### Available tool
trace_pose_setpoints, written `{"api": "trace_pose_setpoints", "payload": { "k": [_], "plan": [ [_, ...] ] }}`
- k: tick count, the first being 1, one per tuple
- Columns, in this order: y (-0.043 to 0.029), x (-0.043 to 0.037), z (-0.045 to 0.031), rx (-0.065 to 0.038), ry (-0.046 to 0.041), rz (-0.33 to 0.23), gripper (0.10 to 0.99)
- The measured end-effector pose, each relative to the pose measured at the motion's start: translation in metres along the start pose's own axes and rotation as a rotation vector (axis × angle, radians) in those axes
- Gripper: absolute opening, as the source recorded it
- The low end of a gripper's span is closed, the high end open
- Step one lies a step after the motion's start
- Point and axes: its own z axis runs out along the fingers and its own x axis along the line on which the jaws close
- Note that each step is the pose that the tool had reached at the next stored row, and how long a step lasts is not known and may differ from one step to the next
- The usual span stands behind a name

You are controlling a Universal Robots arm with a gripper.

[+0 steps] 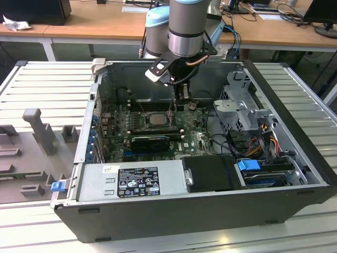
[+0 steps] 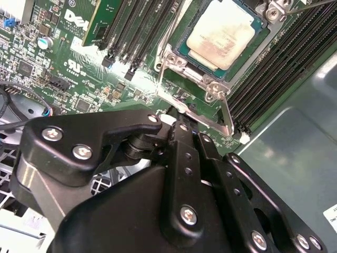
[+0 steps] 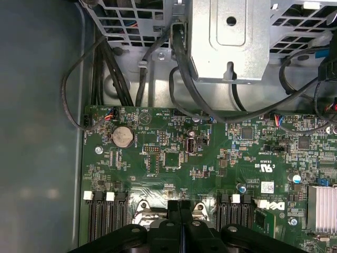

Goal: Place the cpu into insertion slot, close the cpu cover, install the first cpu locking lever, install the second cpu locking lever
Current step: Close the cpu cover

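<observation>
The cpu (image 2: pixel 224 31) is a silvery-grey square lying flat in the insertion slot (image 2: pixel 185 54) on the green motherboard. In the exterior view the cpu (image 1: pixel 156 118) sits mid-board. The cpu cover (image 2: pixel 210 83) lies down around the chip's edges as a thin silver frame. A bent wire locking lever (image 2: pixel 227 113) runs along the socket's side, and its hooked end reaches toward my fingertips. My gripper (image 2: pixel 176 122) is shut, its tips just beside the socket at that lever end; whether they touch the wire I cannot tell. From the exterior view's angle, the gripper (image 1: pixel 182 100) hangs just behind the socket.
Black memory slots (image 2: pixel 274 68) flank the socket on both sides. To the right of the board stand a metal drive cage (image 3: pixel 231 37) and black cables (image 3: pixel 121 79). The case wall (image 1: pixel 174 79) is close behind the arm. A power supply (image 1: pixel 131 182) fills the case's front.
</observation>
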Motion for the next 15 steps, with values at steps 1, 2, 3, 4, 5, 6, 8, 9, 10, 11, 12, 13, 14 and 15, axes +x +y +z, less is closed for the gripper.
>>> {"api": "trace_pose_setpoints", "payload": {
  "k": [1,2,3,4,5,6,8,9,10,11,12,13,14,15],
  "plan": [
    [-0.0003,0.0,0.0,0.0,0.0,0.0,0.106],
    [-0.0006,0.0,0.0,0.0,0.0,0.0,0.106],
    [-0.0008,0.0,0.0,0.0,0.0001,0.0,0.106],
    [-0.0011,0.0,0.0,0.0,0.0,0.0,0.106],
    [-0.0013,0.0,-0.0001,0.0,0.0,0.0,0.106],
    [-0.0015,0.0,-0.0001,0.0,0.0,0.0,0.106],
    [-0.0024,0.0001,-0.0001,0.0,0.0,0.0,0.106],
    [-0.0029,0.0001,-0.0001,0.0,0.0,0.0,0.106],
    [-0.0038,0.0001,-0.0001,0.0,0.0,0.0,0.106],
    [-0.005,0.0001,-0.0002,0.0,0.0,0.0,0.106],
    [-0.0068,0.0002,-0.0003,0.0,0.0001,0.0,0.106],
    [-0.0084,0.0002,-0.0003,0.0,0.0,0.0,0.106],
    [-0.0097,0.0003,-0.0004,0.0,0.0001,0.0,0.106],
    [-0.0109,0.0003,-0.0004,0.0,0.0001,0.0,0.106]
  ]
}}
